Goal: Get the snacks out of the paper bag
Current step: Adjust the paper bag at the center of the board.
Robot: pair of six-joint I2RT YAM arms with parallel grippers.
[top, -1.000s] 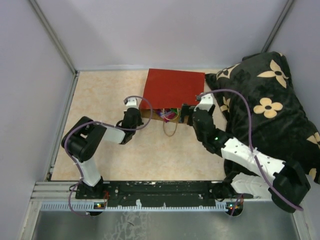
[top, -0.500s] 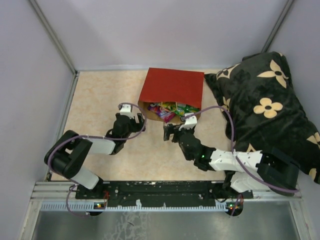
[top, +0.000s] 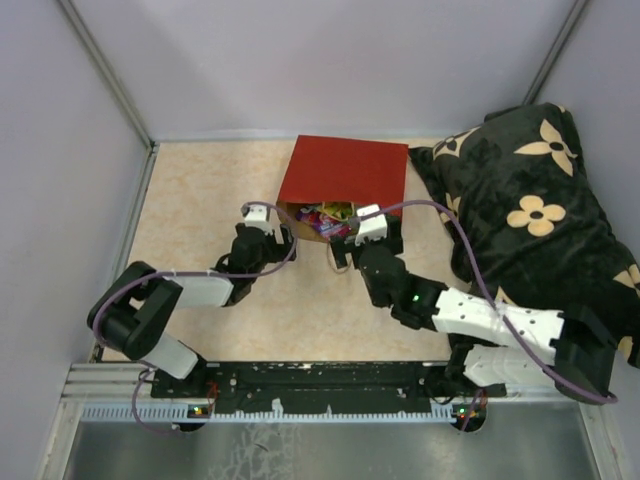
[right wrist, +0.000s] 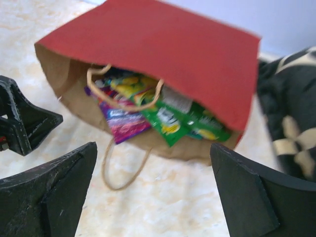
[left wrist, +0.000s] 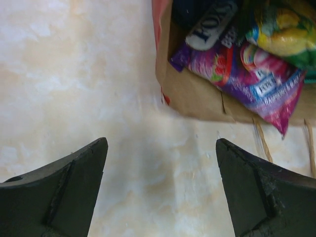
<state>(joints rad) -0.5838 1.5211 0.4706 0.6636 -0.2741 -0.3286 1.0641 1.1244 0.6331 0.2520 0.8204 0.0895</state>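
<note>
L gripper [left wrist: 161, 143] is sitting wide open, fingers [left wrist: 74, 187] spread far apart w/ only bare table [left wrist: 74, 74] btwn them. It's holding nothing and isn't touching the bag. Just ahead and a bit to its R, the paper bag [left wrist: 192, 96] is lying on its side w/ its mouth facing the gripper, red outside and brown kraft inside showing at the near corner. A purple pkt [left wrist: 247, 81] is poking out over the bag's lower lip, ahead of the R finger. A yellow-green pkt [left wrist: 284, 32] is lying deeper in behind it. The twine handle [left wrist: 260, 143] is trailing on the table just ahead of that finger.

R gripper [right wrist: 153, 148] is also gaping wide and gripping nothing. The bag mouth is facing it from straight ahead, near. The snacks [top: 330, 215] are all lying inside or at the lip: purple pkt ahead-L, green pkt [right wrist: 170, 121] dead ahead. The twine handle is lying on the table btwn gripper and mouth, and a second handle [right wrist: 123, 108] is arching over the pkts. L gripper is showing off to its L, near the bag's corner but apart from it. The flowered cushion [right wrist: 291, 128] is lying to its R, just beside the bag.
</note>
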